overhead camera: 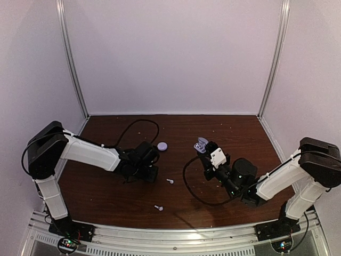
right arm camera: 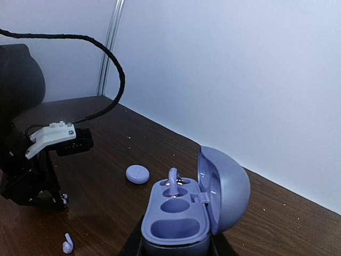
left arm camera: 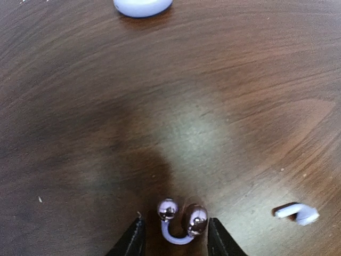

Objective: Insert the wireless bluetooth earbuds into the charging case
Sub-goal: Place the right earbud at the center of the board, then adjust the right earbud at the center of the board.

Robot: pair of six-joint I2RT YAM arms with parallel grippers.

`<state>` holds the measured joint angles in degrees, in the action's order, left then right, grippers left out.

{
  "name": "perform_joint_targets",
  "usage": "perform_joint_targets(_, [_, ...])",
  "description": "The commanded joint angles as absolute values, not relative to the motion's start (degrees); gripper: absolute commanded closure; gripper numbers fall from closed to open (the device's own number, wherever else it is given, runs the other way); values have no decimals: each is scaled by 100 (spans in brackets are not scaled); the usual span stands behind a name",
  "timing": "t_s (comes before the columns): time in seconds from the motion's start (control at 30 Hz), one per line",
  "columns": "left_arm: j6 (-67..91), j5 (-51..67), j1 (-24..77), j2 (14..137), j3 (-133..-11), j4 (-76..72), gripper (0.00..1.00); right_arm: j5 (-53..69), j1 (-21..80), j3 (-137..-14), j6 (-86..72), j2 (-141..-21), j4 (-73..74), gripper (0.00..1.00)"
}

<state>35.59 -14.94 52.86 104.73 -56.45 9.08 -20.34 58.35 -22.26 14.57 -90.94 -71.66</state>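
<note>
Left jaws spread astride earbud (left arm camera: 195,220); right jaws pinching open charging case (right arm camera: 175,220).

Closed round case (left arm camera: 143,6) gets chopped by the left wrist view's top edge, and the open charging case (right arm camera: 176,218) mostly hides the right pincer (right arm camera: 176,248).

Top view looks steeply down from behind both arms. Left wrist view sits close over the tabletop (left arm camera: 224,96); right wrist looks low across it. All share the closed case (overhead camera: 162,145) beyond the jaws.
</note>
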Motion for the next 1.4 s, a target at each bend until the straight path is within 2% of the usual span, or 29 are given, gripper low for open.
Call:
perform_joint_targets(0.0, [3628,-950,5291,10434,-5943,514,55,-1969,5792,-2136,1350,-9010,-7277,100])
perform_joint_targets(0.1, [3459,-566,5286,10259,-5952,233,51,-1961,5792,-2123,1358,-9004,-7286,100])
perform_joint_targets(0.23, [3129,-413,5149,9971,-5925,261,51,-1954,5785,-2105,1380,-8953,-7296,100])
perform_joint_targets(0.33, [2791,-411,4944,9507,-5522,74,56,-1927,5779,-2080,1380,-8925,-7318,100])
perform_joint_targets(0.5, [2903,352,4536,8699,-4107,-1323,66,-1828,5768,-2065,1382,-8904,-7318,100])
perform_joint_targets(0.6, [2406,728,4539,8514,-3577,-1886,72,-1808,5766,-2057,1378,-8886,-7308,100])
perform_joint_targets(0.8, [670,895,4553,8260,-3007,-2421,69,-1797,5754,-2039,1380,-8890,-7318,100])
perform_joint_targets(1.0, [-1269,760,4553,8681,-2981,-2558,65,-1745,5757,-2039,1356,-8925,-7337,100])
perform_joint_targets(1.37, [-2157,814,4553,9865,-3883,-2250,62,-1740,5716,-1985,1304,-8894,-7339,100])
